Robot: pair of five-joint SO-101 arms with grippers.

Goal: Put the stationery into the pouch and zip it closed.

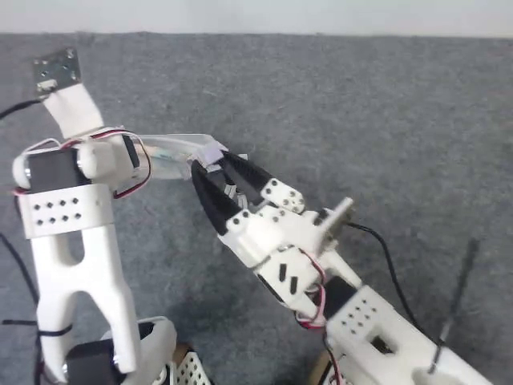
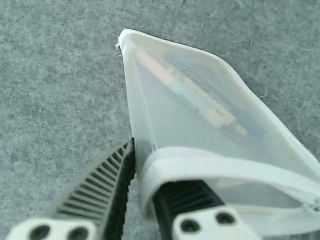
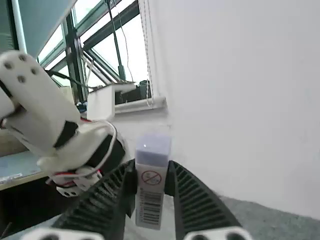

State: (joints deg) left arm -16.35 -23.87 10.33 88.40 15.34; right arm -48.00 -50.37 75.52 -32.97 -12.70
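Pinching a capped stick (image 3: 151,187), right gripper (image 3: 150,166)

Translucent pouch (image 2: 165,125), mouth open, w/ pens (image 2: 200,97) inside; purple-cap labelled stick (image 3: 150,192) upright.

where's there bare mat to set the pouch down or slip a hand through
Bare grey mat runs wide beyond and right of the right gripper, up to the far wall. Crowded: centre-left, where that gripper meets the pouch held by the left gripper, and the near edge with both arm bases.
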